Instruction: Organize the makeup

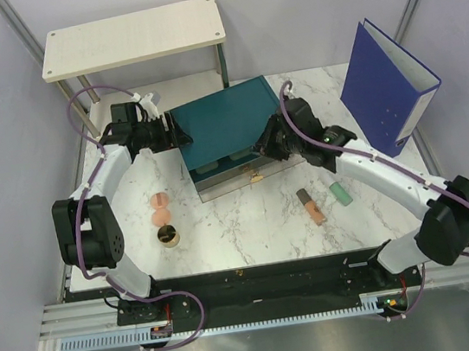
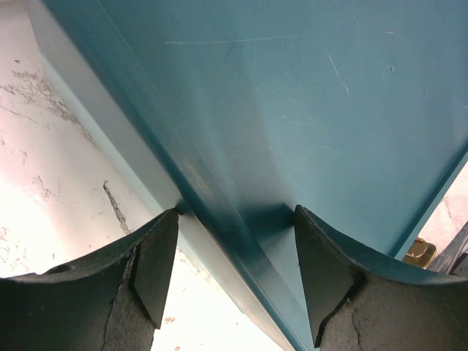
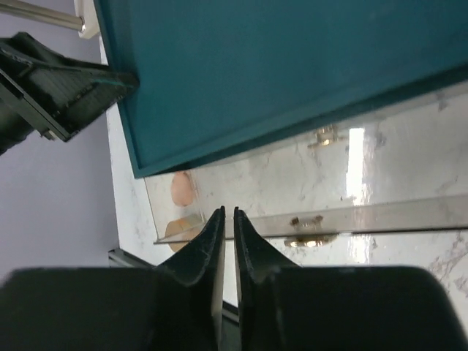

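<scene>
The makeup lies loose on the marble table: two peach discs and a gold-rimmed dark pot at the left, a tan stick and a mint tube at the right. My left gripper is open, its fingers straddling the upper left edge of the teal drawer box. My right gripper hovers over the pulled-out clear drawer, its jaws a sliver apart with nothing between them. A peach disc shows through the drawer.
A blue ring binder stands upright at the back right. A pale wooden shelf stands at the back left, behind the box. The drawer's gold handle sits just in front of my right fingers.
</scene>
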Tool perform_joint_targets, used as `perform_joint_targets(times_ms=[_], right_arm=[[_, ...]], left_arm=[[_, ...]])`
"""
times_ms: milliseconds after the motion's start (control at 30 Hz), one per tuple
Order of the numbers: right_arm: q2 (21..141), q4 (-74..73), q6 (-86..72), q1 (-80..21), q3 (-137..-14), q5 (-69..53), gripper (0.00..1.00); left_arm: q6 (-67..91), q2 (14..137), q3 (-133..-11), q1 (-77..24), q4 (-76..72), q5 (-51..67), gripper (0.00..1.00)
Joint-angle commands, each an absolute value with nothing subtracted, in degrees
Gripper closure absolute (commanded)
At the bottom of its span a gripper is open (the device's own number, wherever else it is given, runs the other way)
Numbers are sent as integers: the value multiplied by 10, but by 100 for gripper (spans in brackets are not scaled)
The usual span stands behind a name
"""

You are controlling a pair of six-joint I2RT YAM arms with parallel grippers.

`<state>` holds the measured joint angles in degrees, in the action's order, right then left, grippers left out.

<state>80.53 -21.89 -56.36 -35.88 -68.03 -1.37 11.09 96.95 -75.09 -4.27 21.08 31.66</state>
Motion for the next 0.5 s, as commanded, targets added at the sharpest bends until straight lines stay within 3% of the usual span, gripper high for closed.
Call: perform_joint_targets(times_ms=[0, 100, 467], right_arm=[[856, -283, -440, -356, -786, 34, 92], [883, -289, -430, -352, -809, 25, 100], [881, -319, -361, -352, -797, 2, 100]], left_arm=[[83, 984, -763, -46, 229, 290, 29], [83, 983, -764, -46, 231, 289, 29], [81, 982, -764, -46, 236, 286, 29]])
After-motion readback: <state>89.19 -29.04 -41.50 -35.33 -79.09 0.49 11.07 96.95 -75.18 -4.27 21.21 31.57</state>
